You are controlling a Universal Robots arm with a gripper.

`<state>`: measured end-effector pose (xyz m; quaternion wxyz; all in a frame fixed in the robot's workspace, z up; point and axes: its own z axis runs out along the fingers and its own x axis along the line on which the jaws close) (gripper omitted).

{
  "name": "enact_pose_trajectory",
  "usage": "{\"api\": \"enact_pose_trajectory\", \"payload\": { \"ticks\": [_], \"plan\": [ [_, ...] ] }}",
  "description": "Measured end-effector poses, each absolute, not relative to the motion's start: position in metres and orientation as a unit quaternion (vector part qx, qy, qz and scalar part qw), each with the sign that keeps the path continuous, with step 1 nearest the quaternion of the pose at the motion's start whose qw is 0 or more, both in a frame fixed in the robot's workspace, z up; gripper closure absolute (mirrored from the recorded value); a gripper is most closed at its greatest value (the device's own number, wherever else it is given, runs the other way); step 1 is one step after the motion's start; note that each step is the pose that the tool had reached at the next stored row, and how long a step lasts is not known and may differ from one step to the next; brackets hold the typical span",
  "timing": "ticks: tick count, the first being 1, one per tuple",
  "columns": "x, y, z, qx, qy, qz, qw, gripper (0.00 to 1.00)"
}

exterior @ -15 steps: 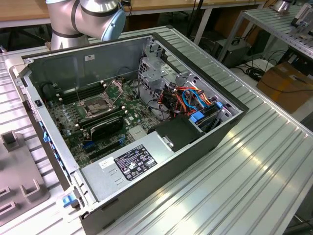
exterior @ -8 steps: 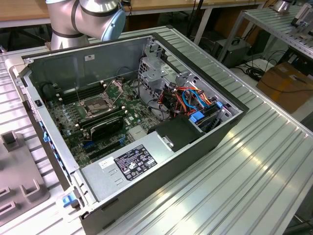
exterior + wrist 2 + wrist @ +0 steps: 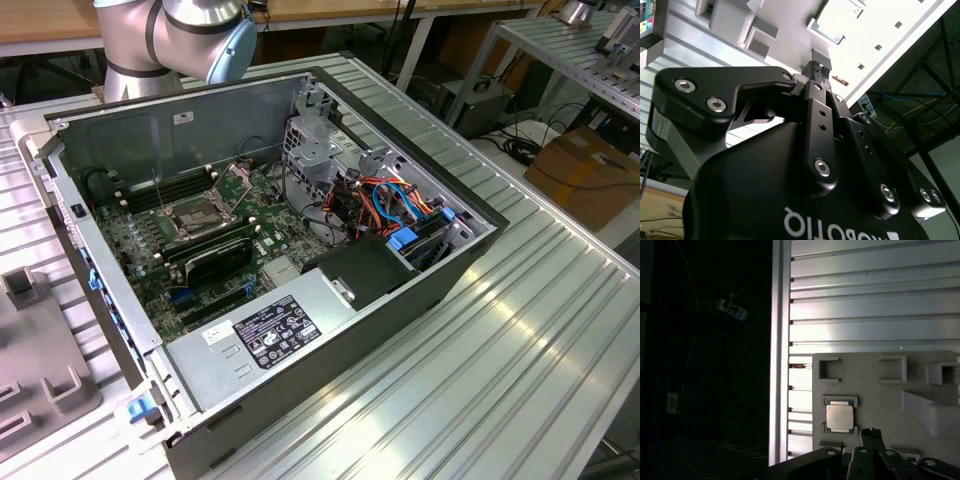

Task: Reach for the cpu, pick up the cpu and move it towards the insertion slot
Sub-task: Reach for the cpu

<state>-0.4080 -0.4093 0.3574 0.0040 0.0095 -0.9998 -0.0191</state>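
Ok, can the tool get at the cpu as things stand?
Probably yes. In the first wrist view the cpu lies uncovered in its recess on the grey fixture plate, and the tool hangs close to it with nothing between them. The tool looks shut, so it would have to open first.

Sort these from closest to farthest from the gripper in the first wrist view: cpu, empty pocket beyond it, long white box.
1. cpu, in its tray recess, close by the gripper.
2. Empty pocket, farther along the tray.
3. Long white box, off in the dark, well beyond.
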Motion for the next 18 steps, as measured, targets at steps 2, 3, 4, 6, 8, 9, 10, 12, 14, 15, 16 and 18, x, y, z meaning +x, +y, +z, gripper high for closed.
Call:
{"api": "enact_pose_trajectory", "payload": {
  "ticks": [2, 3, 4, 6, 8, 9, 10, 12, 14, 15, 16, 18],
  "plan": [
    [-0.4089, -0.4094, 0.3573, 0.010, -1.000, -0.019, 0.004, 0.89],
    [-0.4093, -0.4094, 0.3573, 0.009, -1.000, -0.019, 0.004, 0.89],
    [-0.4097, -0.4094, 0.3573, 0.009, -1.000, -0.019, 0.004, 0.89],
    [-0.4105, -0.4094, 0.3573, 0.009, -1.000, -0.019, 0.004, 0.89],
    [-0.4110, -0.4094, 0.3572, 0.010, -1.000, -0.019, 0.004, 0.89],
    [-0.4112, -0.4094, 0.3573, 0.009, -1.000, -0.019, 0.004, 0.89],
    [-0.4113, -0.4094, 0.3573, 0.009, -1.000, -0.019, 0.004, 0.89],
    [-0.4115, -0.4094, 0.3572, 0.010, -1.000, -0.019, 0.004, 0.89],
    [-0.4119, -0.4094, 0.3572, 0.010, -1.000, -0.019, 0.004, 0.89],
    [-0.4120, -0.4094, 0.3572, 0.009, -1.000, -0.019, 0.004, 0.89],
    [-0.4121, -0.4094, 0.3572, 0.009, -1.000, -0.019, 0.004, 0.89],
    [-0.4123, -0.4094, 0.3572, 0.009, -1.000, -0.019, 0.004, 0.89]
  ]
}}
